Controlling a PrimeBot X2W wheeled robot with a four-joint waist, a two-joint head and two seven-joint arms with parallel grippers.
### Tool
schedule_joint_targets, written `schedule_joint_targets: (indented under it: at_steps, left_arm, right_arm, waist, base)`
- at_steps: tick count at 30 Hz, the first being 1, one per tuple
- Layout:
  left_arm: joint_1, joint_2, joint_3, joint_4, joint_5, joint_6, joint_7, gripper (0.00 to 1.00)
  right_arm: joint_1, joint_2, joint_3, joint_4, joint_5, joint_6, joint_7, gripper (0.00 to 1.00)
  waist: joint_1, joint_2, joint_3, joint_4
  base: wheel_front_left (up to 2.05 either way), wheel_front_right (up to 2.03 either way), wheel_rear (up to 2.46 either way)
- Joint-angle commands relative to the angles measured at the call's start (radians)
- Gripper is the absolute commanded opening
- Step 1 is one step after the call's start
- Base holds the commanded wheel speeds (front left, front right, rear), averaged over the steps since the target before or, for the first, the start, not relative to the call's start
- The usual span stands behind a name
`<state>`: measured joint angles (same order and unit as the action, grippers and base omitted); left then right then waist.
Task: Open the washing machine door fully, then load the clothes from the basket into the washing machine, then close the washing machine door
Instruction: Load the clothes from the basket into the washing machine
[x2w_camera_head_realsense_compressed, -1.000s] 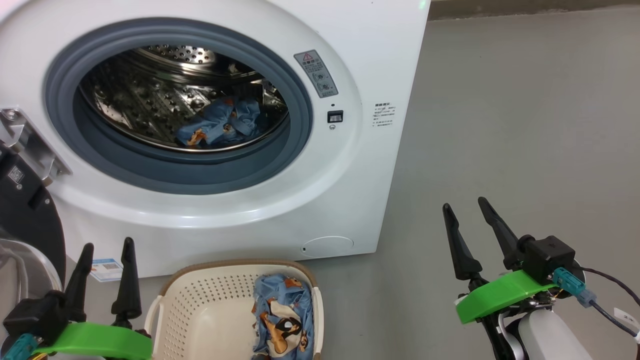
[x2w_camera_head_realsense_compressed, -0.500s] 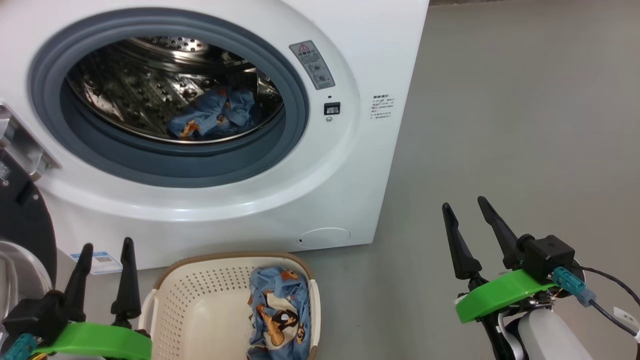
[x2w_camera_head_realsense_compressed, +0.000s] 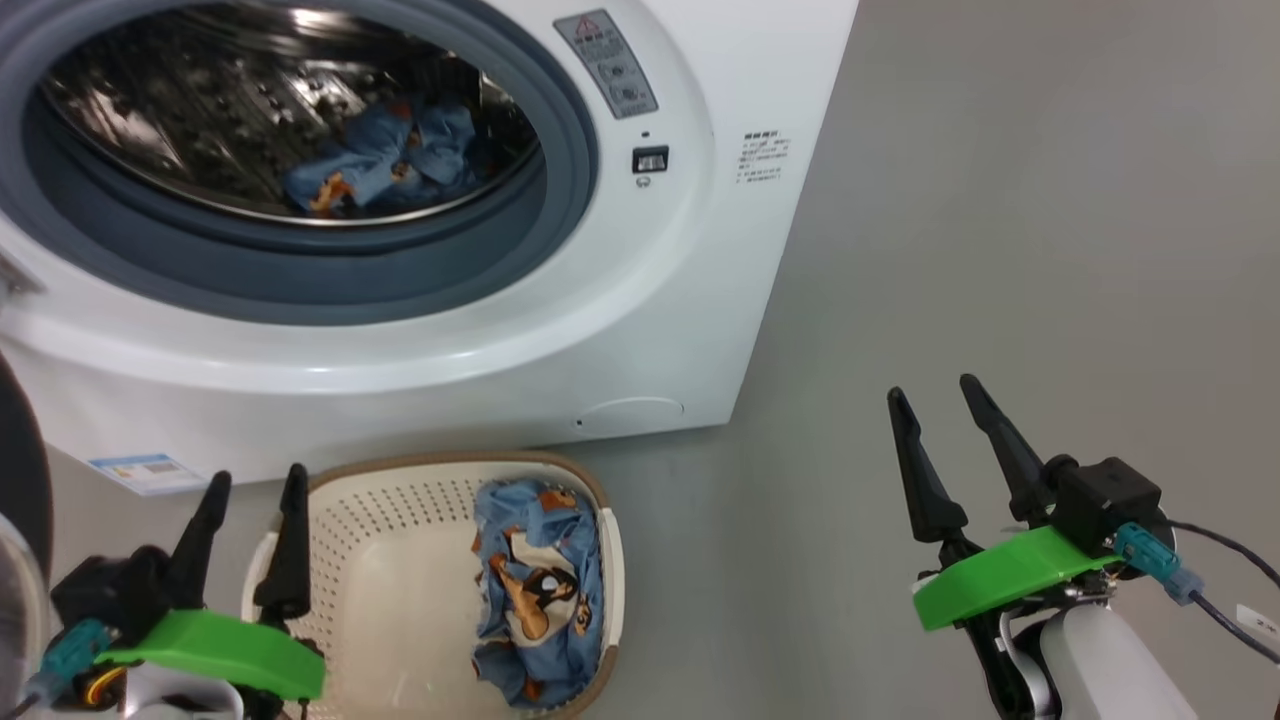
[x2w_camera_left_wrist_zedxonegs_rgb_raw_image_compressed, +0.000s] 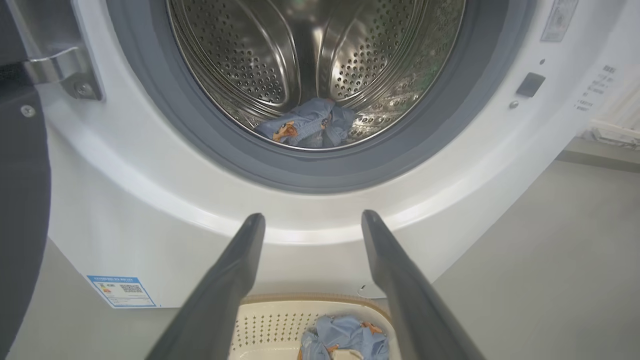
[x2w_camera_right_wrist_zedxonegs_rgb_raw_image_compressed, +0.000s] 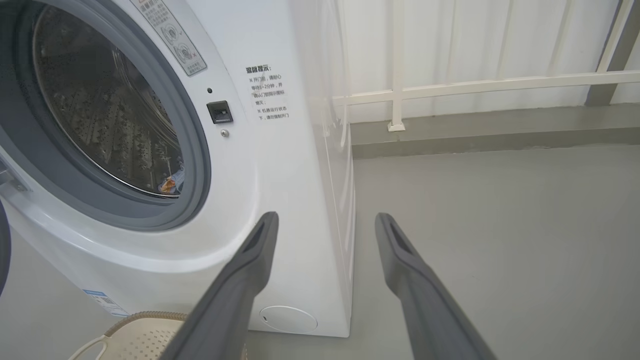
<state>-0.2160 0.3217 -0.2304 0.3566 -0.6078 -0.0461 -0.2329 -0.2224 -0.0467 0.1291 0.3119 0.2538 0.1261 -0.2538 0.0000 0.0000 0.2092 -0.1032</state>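
Now, blue clothes (x2w_camera_head_realsense_compressed: 535, 590) in two spots

I see soft blue cloth with orange and black animal pictures. One bunch lies in the cream basket (x2w_camera_head_realsense_compressed: 400, 500) on the floor (x2w_camera_head_realsense_compressed: 1000, 200), just right of my left pincer (x2w_camera_head_realsense_compressed: 257, 475). Another bunch (x2w_camera_head_realsense_compressed: 375, 165) lies in the steel drum (x2w_camera_head_realsense_compressed: 200, 90) of the washing machine (x2w_camera_head_realsense_compressed: 700, 300). My right pincer (x2w_camera_head_realsense_compressed: 930, 387) is well apart. Both pincers are wide open and hold nothing.

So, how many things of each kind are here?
Blue cartoon-print fabric bundles: 2
Cream perforated plastic basket: 1
White boxy washing machine: 1
Dark two-fingered grippers: 2, left gripper, right gripper
Total: 6
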Motion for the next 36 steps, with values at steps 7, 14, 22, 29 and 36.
schedule_joint_targets:
  at_steps: [7,14,22,29,36]
  left_arm:
    - [-0.114,0.035,-0.013,0.097,-0.014,-0.052,0.025,1.0]
    - [-0.182,0.058,-0.063,0.195,-0.024,-0.077,0.036,1.0]
    - [-0.269,0.097,-0.201,0.295,-0.064,-0.084,0.082,1.0]
    - [-0.362,0.16,-0.411,0.341,-0.178,-0.084,0.125,1.0]
    - [-0.45,0.194,-0.565,0.376,-0.248,-0.084,0.138,1.0]
  right_arm:
    - [-0.059,-0.004,0.027,-0.058,0.011,0.005,-0.008,1.0]
    - [-0.075,-0.004,0.035,-0.094,0.026,0.005,-0.008,1.0]
    - [-0.095,-0.004,0.044,-0.138,0.046,0.005,-0.008,1.0]
    - [-0.116,-0.004,0.055,-0.174,0.062,0.005,-0.008,1.0]
    - [-0.131,-0.004,0.069,-0.197,0.074,0.005,-0.008,1.0]
  waist:
    - [0.0,0.0,0.133,-0.032]
    - [0.0,0.0,0.228,-0.06]
    - [0.0,0.0,0.337,-0.085]
    - [0.0,0.0,0.444,-0.111]
    - [0.0,0.0,0.523,-0.133]
  base:
    - [0.0,0.0,0.0]
    - [0.0,0.0,0.0]
    - [0.0,0.0,0.0]
    - [0.0,0.0,0.0]
    - [0.0,0.0,0.0]
